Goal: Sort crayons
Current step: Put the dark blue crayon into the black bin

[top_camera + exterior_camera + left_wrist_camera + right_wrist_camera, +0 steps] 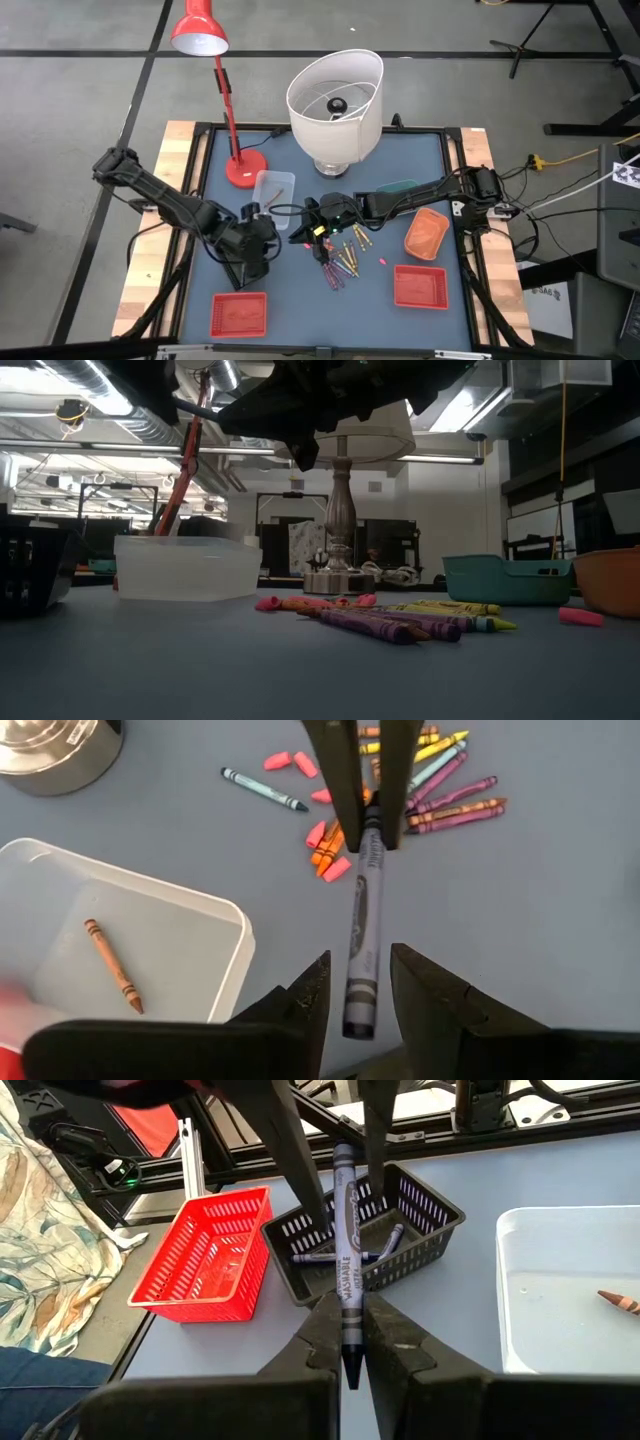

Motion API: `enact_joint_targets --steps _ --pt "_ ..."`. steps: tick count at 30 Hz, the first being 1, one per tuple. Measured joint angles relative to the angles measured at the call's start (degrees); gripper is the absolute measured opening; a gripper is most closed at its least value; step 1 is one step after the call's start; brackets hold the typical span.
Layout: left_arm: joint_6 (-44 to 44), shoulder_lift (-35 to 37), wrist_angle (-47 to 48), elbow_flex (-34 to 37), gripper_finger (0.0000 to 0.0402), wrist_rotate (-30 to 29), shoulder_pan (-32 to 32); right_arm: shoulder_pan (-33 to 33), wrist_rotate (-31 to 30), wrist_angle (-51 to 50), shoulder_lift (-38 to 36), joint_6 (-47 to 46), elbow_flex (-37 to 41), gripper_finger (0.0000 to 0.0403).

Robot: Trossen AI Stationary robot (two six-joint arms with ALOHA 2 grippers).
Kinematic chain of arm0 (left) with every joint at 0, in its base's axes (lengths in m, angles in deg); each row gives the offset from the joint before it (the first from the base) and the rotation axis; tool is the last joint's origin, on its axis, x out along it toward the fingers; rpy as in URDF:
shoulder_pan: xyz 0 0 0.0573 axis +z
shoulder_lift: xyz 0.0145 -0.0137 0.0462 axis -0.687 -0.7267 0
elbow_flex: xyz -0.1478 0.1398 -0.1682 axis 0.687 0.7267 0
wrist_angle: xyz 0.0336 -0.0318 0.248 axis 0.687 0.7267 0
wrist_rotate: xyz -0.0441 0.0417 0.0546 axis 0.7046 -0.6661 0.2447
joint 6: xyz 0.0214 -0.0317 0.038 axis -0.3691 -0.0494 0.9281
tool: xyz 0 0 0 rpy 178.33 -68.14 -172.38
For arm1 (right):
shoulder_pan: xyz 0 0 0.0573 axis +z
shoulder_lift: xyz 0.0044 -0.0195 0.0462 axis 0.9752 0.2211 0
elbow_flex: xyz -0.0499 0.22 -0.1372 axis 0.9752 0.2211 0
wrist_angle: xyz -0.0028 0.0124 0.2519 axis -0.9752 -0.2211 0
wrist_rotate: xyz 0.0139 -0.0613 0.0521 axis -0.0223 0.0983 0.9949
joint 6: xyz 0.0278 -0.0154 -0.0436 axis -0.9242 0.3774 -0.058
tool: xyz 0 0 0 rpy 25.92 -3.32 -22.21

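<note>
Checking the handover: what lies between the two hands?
In both wrist views, one grey crayon spans the gap; the right hand pinches it, and its other end sits between the left hand's fingers.

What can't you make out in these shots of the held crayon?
High view: the grey crayon between the left claw and right claw, too small among dark arms.
Low view: both claws, dark shapes cut by the top edge.
Right wrist view: contents of the black basket, partly behind the crayon.

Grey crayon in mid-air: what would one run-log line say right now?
step: handover | grey crayon: held above table | right end effector: shut on it | left end effector: open around it
</note>
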Motion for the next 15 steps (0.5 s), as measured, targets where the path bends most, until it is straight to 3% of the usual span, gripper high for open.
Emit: enact_joint_targets --steps 8,15 --pt "0.04 -0.24 -0.13 0.00 0.0088 0.01 0.44 -0.01 0.00 0.00 0.00 -0.01 0.00 0.0021" --pt "0.04 -0.24 -0.41 0.00 0.0039 0.01 0.42 -0.01 0.00 -0.04 0.00 -0.01 0.00 0.0021"
